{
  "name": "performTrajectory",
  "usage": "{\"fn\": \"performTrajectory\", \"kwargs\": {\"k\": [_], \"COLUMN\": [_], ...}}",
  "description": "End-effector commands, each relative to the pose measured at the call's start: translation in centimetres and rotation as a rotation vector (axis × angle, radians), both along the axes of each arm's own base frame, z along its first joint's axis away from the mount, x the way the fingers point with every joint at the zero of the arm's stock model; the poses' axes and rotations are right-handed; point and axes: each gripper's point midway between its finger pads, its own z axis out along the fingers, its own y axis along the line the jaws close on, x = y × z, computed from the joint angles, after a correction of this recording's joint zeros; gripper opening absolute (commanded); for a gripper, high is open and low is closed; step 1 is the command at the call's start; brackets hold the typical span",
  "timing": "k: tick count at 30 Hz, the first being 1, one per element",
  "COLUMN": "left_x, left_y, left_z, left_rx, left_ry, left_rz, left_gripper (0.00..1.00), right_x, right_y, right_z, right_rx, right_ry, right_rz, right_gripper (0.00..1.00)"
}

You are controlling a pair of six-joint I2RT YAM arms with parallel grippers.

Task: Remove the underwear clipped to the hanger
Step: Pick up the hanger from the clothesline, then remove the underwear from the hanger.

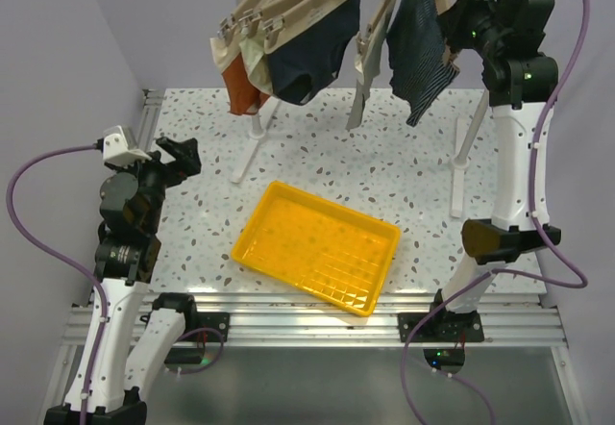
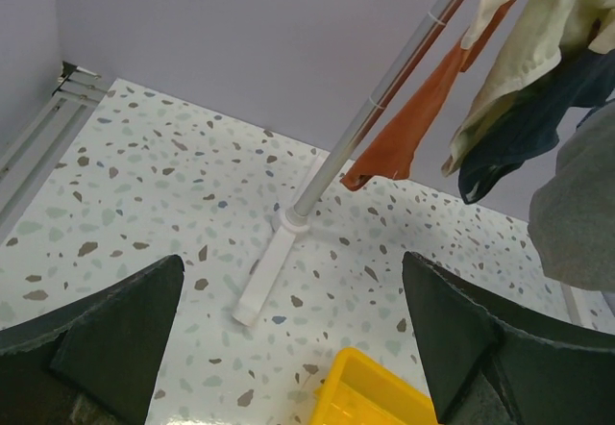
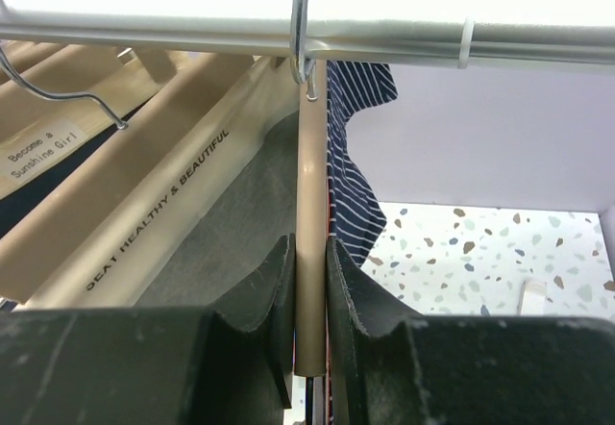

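Several briefs hang from wooden clip hangers on a metal rail [image 3: 192, 12]: orange-red [image 1: 240, 93], cream-green [image 1: 252, 60], solid navy [image 1: 307, 55], grey-white [image 1: 370, 60] and striped navy underwear [image 1: 421, 50]. My right gripper [image 1: 459, 16] is raised at the rail and shut on the wooden bar of the striped pair's hanger [image 3: 310, 204]; the striped cloth [image 3: 357, 165] hangs just left of it. My left gripper [image 1: 181, 156] is open and empty, low at the left. Its view shows the orange-red [image 2: 408, 132] and navy [image 2: 524, 127] briefs ahead, above it.
A yellow tray [image 1: 252, 242] lies on the speckled table in front of the rack, its corner in the left wrist view [image 2: 375, 391]. The rack's white legs and feet stand at left [image 1: 252, 141] and right [image 1: 464, 146]. Walls close in the back and left.
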Motion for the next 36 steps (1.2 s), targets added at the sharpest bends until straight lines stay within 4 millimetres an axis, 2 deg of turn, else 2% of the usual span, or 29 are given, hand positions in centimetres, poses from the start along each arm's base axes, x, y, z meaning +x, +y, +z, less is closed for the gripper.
{"fn": "performTrajectory", "kwargs": {"k": [1, 7, 13, 14, 15, 16, 19, 20, 22, 23, 26, 27, 28, 30, 32, 36], "left_x": [0.2, 0.2, 0.2, 0.1, 0.2, 0.1, 0.0, 0.0, 0.0, 0.1, 0.3, 0.2, 0.3, 0.3, 0.6, 0.9], "left_y": [-1.2, -2.3, -4.7, -5.2, -5.4, -5.9, -6.6, -7.1, -7.6, -8.2, -9.4, -9.8, -10.4, -11.1, -12.2, -14.7], "left_z": [1.9, 3.0, 3.5, 4.1, 4.2, 4.2, 4.7, 4.7, 5.0, 4.9, 4.9, 5.1, 4.8, 4.8, 4.1, 3.0], "left_rx": [0.001, 0.019, 0.042, 0.048, 0.05, 0.054, 0.069, 0.08, 0.093, 0.101, 0.127, 0.142, 0.147, 0.159, 0.178, 0.26], "left_ry": [-0.082, -0.131, -0.175, -0.202, -0.216, -0.22, -0.258, -0.267, -0.296, -0.299, -0.337, -0.371, -0.374, -0.409, -0.406, -0.417], "left_rz": [-0.065, -0.13, -0.267, -0.297, -0.311, -0.338, -0.38, -0.41, -0.443, -0.476, -0.551, -0.574, -0.613, -0.647, -0.699, -0.789], "left_gripper": [1.0, 1.0, 1.0, 1.0, 1.0, 1.0, 1.0, 1.0, 1.0, 1.0, 1.0, 1.0, 1.0, 1.0, 1.0, 1.0], "right_x": [-3.2, -3.9, -5.5, -5.5, -6.3, -6.3, -7.5, -7.6, -8.9, -9.0, -10.6, -11.2, -11.8, -12.6, -13.5, -14.5], "right_y": [-0.3, 0.0, -0.2, -0.2, -0.3, -0.3, -0.6, -0.6, -0.9, -0.9, -1.5, -1.0, -2.3, -3.1, -3.4, -3.8], "right_z": [7.3, 4.4, 2.7, 1.7, 2.0, 1.1, 0.7, -0.6, -0.9, -2.5, -4.9, -5.7, -7.1, -8.4, -10.8, -14.2], "right_rx": [-0.012, -0.035, -0.078, -0.086, -0.098, -0.104, -0.123, -0.127, -0.143, -0.143, -0.201, -0.219, -0.224, -0.255, -0.284, -0.443], "right_ry": [-0.235, -0.15, -0.112, -0.09, -0.101, -0.081, -0.078, -0.046, -0.042, -0.005, 0.039, 0.048, 0.079, 0.101, 0.146, 0.184], "right_rz": [0.009, 0.042, 0.054, 0.056, 0.059, 0.061, 0.06, 0.065, 0.066, 0.077, 0.103, 0.144, 0.12, 0.124, 0.139, 0.212], "right_gripper": [0.0, 0.0, 0.0, 0.0, 0.0, 0.0, 0.0, 0.0, 0.0, 0.0, 0.0, 0.0, 0.0, 0.0, 0.0, 0.0]}}
